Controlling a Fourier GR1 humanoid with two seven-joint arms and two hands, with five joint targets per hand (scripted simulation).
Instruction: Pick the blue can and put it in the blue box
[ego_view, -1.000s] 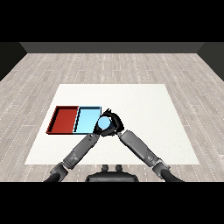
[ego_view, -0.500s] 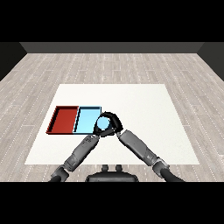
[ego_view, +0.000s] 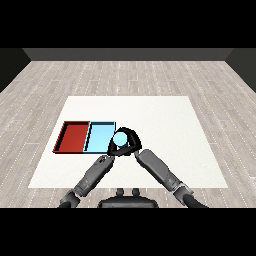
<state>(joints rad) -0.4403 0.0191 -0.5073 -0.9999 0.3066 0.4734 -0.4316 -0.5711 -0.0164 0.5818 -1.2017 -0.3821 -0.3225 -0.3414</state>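
Blue can: light blue, top face showing as a pale round disc, nearly the same tint as the tray floor beside it. No label or marking readable. Only the top and a sliver of the side show; the rest is covered by black fingers.

Position: at the right edge of the light blue tray, overlapping its right wall in this view. Can't tell whether it sits above the tray, touches the wall, or is just outside it; the angle hides its base.

Right robot hand: curled round the can, dark fingers arching over the top and down the right side, so it is holding the can. Grey forearm runs from the lower right up to the wrist.

Left robot hand: tucked just below and left of the can, at the tray's lower right corner. It is mostly merged with the other hand's dark shape, so I cannot tell how its fingers are set. Its forearm comes in from the lower left.

Red tray: directly left of the light blue one, side walls touching, nothing visible inside either.

White tabletop: trays sit on its left half. Grey plank floor around it.
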